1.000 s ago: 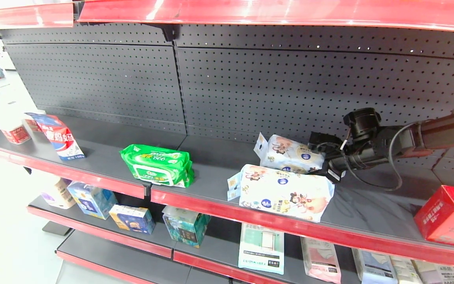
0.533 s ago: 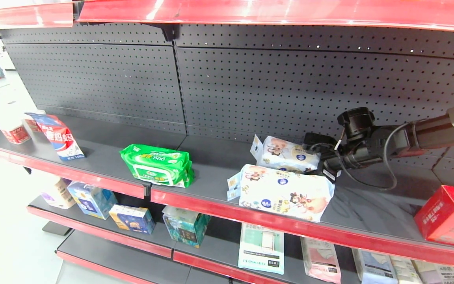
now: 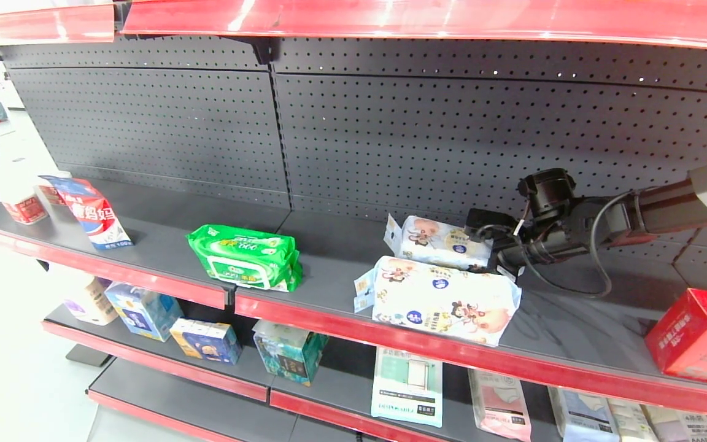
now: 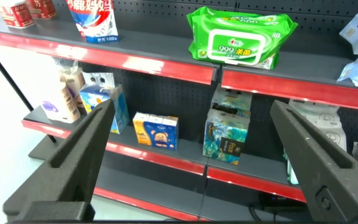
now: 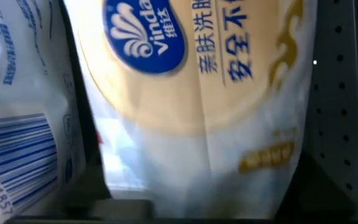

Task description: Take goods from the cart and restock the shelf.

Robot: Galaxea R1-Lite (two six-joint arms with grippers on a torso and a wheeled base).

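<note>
- The right gripper [image 3: 491,256] is opening at the right-hand end of a small pack [image 3: 438,240], white with printed figures. It sits just behind the front pack [image 3: 445,299], a larger white one lying at the lip of the shelf [image 3: 329,245]
- I cannot tell whether the small pack touches the front pack or rests fully on the board
- The step in hand looks like setting the small pack down behind the front pack
- To do it well, let it settle flat onto the board and keep it off the front pack, so that one is not nudged over the lip
- Open the jaws fully only once the soft pack bears its own weight, then draw the arm away to the right of the front pack rather than across it
- The left gripper [image 4: 191,106] hangs out in front of the shelf, left of and lower than the front pack, spread wide with nothing between its fingers
- The shelf also carries a green wipes pack [image 3: 244,256] to the left of the front pack, a blue and red pouch [image 3: 92,212] far to its left, and a red box [image 3: 700,337] well to its right
- The lower shelf [image 3: 347,377] beneath the front pack holds a row of small boxes and flat packs
</note>
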